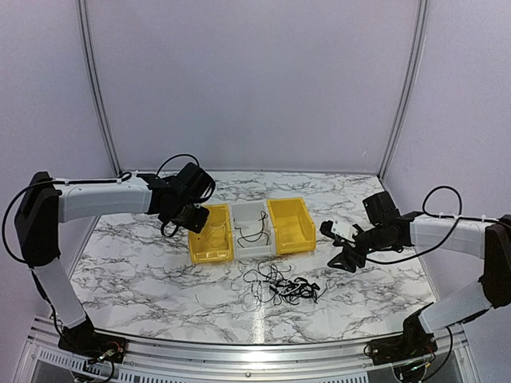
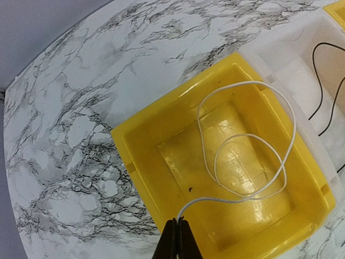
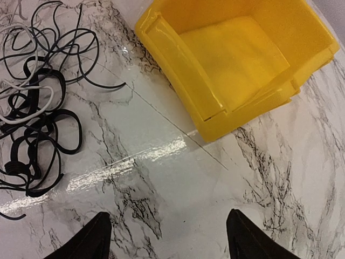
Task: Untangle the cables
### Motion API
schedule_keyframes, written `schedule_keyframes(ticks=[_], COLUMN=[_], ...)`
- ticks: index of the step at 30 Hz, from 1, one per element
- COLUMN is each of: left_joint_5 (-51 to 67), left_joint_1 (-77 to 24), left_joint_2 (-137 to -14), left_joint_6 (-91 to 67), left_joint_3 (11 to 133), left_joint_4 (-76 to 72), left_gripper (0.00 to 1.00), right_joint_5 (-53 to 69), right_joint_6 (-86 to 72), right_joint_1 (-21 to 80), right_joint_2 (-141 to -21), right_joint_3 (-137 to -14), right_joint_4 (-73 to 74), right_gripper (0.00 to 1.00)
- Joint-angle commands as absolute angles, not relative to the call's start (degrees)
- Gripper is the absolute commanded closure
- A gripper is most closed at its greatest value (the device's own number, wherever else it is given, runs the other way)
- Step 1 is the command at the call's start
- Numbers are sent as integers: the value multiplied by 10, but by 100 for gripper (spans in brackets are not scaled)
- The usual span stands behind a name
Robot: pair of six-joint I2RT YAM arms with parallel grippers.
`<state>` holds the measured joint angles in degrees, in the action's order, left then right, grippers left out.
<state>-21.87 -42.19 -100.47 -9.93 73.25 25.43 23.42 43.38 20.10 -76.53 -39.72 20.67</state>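
Pinching white cable point(image 2: 237, 83) in closed left gripper point(image 2: 178, 229) at 6 o'clock rim of yellow bin point(image 2: 135, 167) to sort it, holding empty right gripper point(image 3: 166, 218) wide for tangle point(image 3: 32, 124) at 10 o'clock.

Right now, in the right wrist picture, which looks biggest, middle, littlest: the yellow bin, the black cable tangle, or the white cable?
1. yellow bin
2. black cable tangle, cut off at the edge, so unsure
3. white cable

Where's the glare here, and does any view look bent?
Right wrist: a bright streak of glare crosses the table. Top view: a faint sheen near the cables. Left wrist: the table's edge bows, lens distortion; the bin gleams inside.
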Motion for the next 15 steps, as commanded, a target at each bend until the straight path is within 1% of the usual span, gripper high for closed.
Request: schedule_keyframes(ticks=[1,4,6,15], left_joint_5=[-280,-275,-265,-185], left_joint_1=[-418,-416,-416,-422], left_joint_2=[-983,-950,-952,-1052], left_joint_6=[-69,-53,-40,-4], left_joint_3=[748,744,756,855], left_joint_4=[332,340,355,387], left_gripper=[100,100,100,100], right_joint_5=[228,229,227,225], right_joint_6=[436,438,439,439], right_joint_1=[206,207,210,214], right_joint_2=[-762,-764,-767,-762], right_joint_3=[-419,-421,-422,-422], right_joint_4=[214,214,215,216], right_gripper=[27,27,27,27])
